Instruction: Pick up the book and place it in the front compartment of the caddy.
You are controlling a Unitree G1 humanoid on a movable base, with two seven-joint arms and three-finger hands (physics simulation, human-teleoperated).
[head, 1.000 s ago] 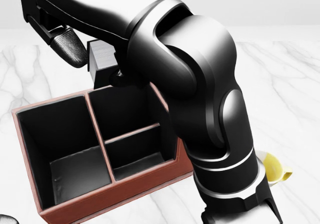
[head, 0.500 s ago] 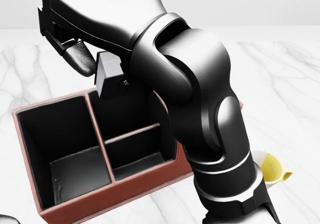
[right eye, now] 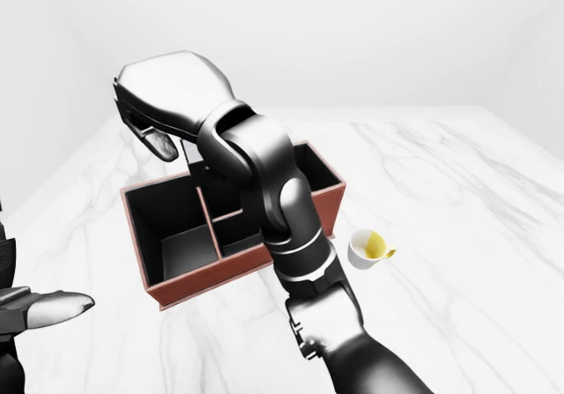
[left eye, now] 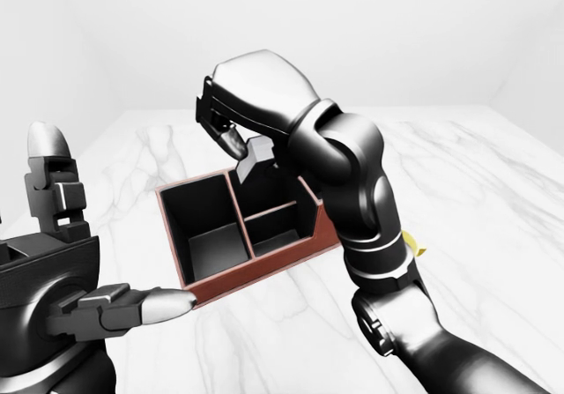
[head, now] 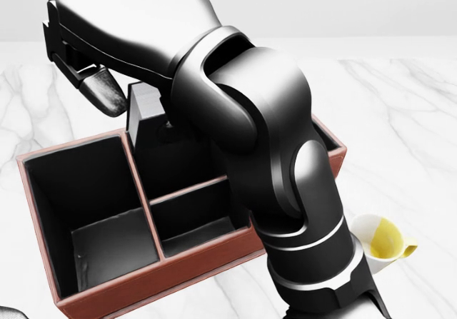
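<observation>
Head view is largely filled by the robot's own right arm, and the fingers (head: 100, 90) of the right hand (head: 107, 26) curl at the upper left around the top of the book (head: 146, 108), a small grey block held tilted; the grip appears closed on it, though the contact on the far side is hidden behind the palm. The book's lower end is still above the upper middle compartment of the caddy (head: 107, 290). The caddy is a reddish-brown box with black inner walls, one tall compartment on its left, two smaller ones divided by a cross wall in the middle, and a further section at the right that the arm mostly conceals. It stands on the white marbled table (head: 407, 119). Just to the right of the arm's lower part, a white cup (right eye: 368, 249) with something yellow inside sits on the table, near the caddy but apart from it. In the left-eye view the left hand (left eye: 84, 262) hangs at the lower left, its fingers spread and holding nothing, one silver-tipped finger pointing toward the caddy's near corner without clearly touching it.
</observation>
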